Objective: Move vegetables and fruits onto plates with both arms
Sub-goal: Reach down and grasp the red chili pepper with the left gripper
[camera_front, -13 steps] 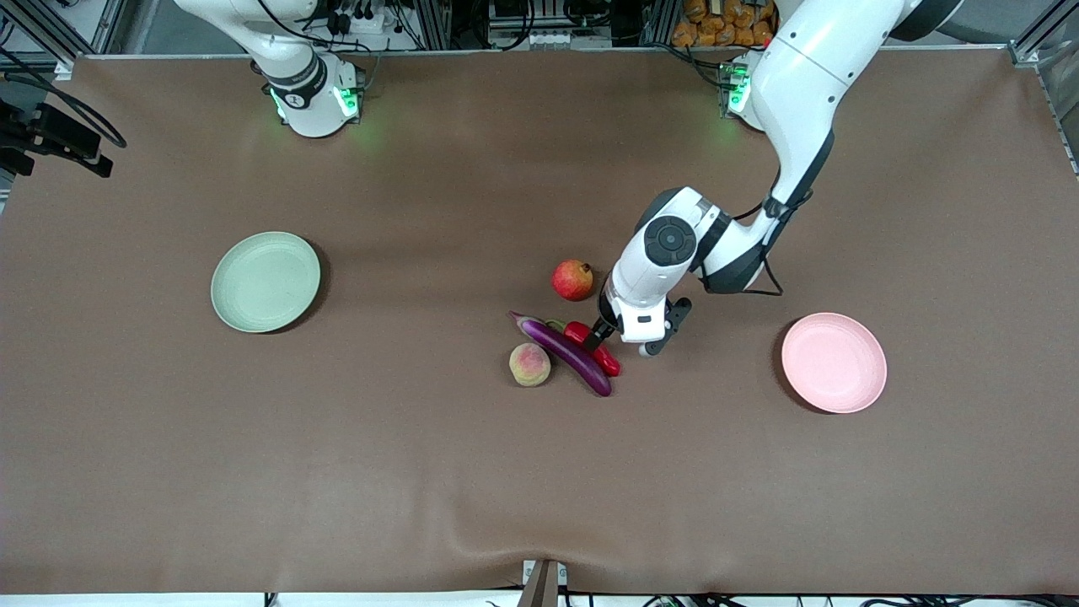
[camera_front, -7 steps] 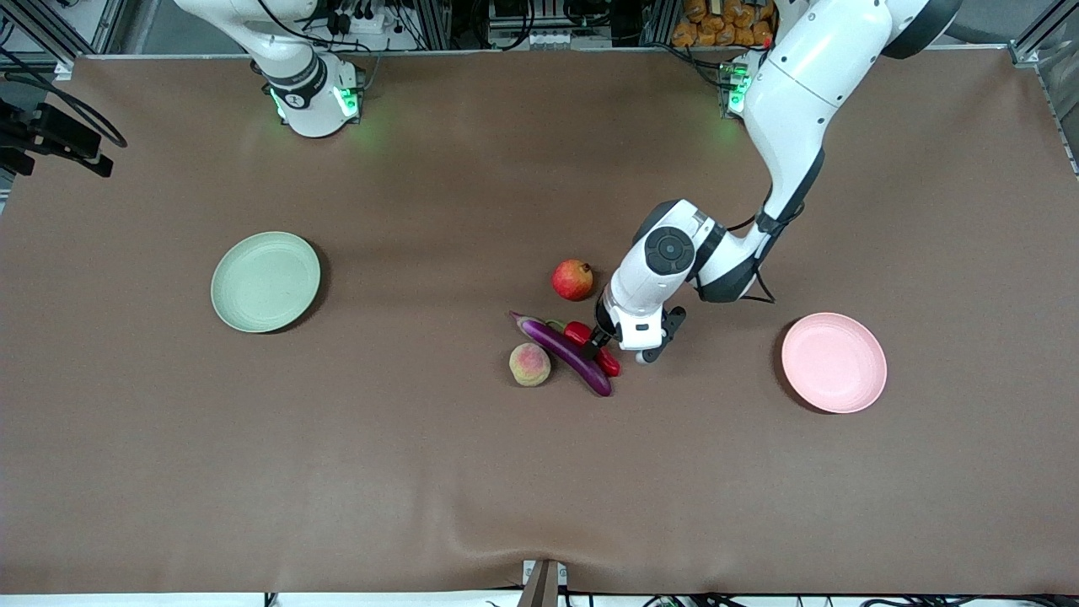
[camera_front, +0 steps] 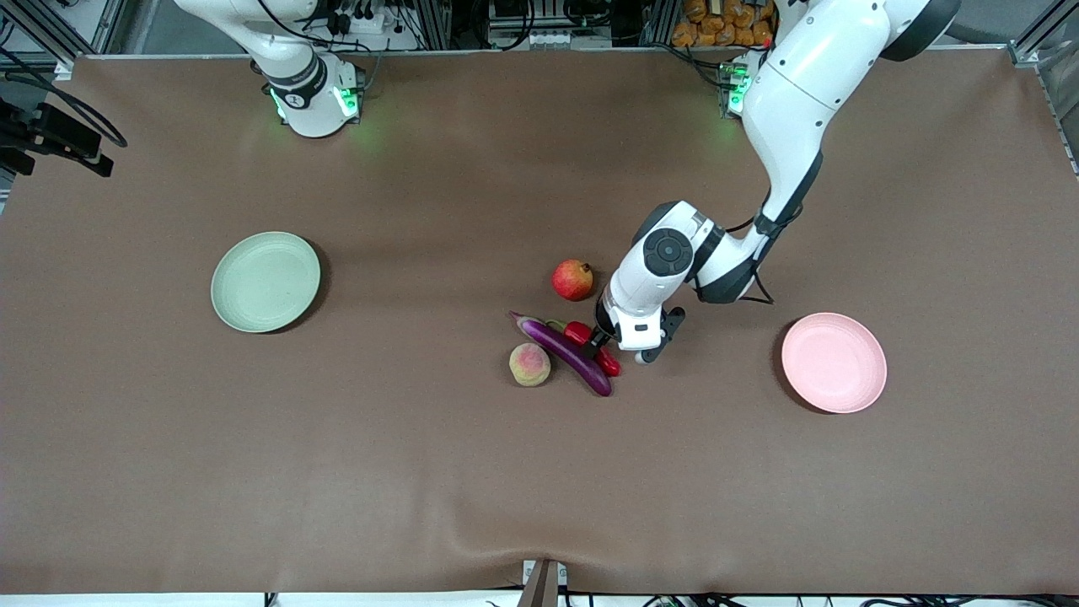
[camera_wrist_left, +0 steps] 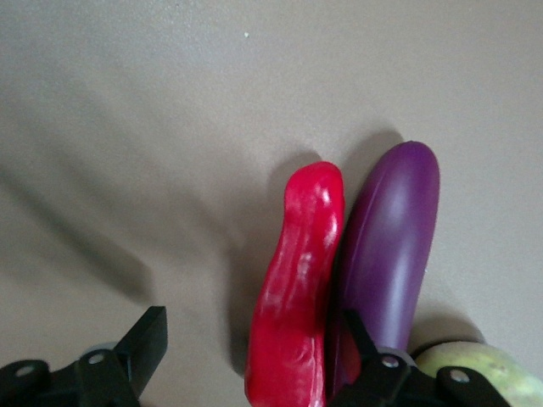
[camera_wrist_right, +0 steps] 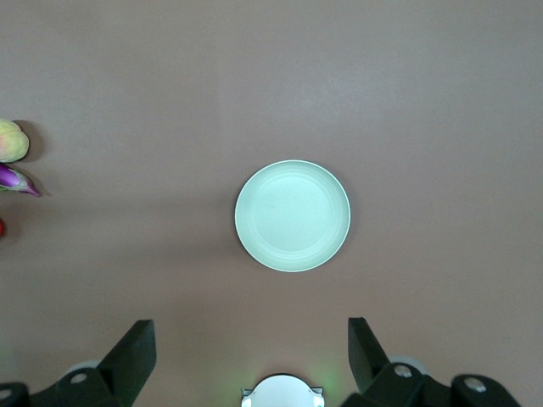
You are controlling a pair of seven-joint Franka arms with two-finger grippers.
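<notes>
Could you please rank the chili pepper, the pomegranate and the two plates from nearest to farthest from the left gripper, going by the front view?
1. chili pepper, between the left gripper's fingers.
2. pomegranate, beside the arm.
3. pink plate, toward the left arm's end.
4. green plate, toward the right arm's end.

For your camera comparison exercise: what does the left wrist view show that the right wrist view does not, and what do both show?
Only the left wrist view shows the left claw open around the red chili pepper, whose side lies against the eggplant. Only the right wrist view shows the green plate, bare, with the right claw open high over it. Both show the eggplant, the peach and the brown table.
</notes>
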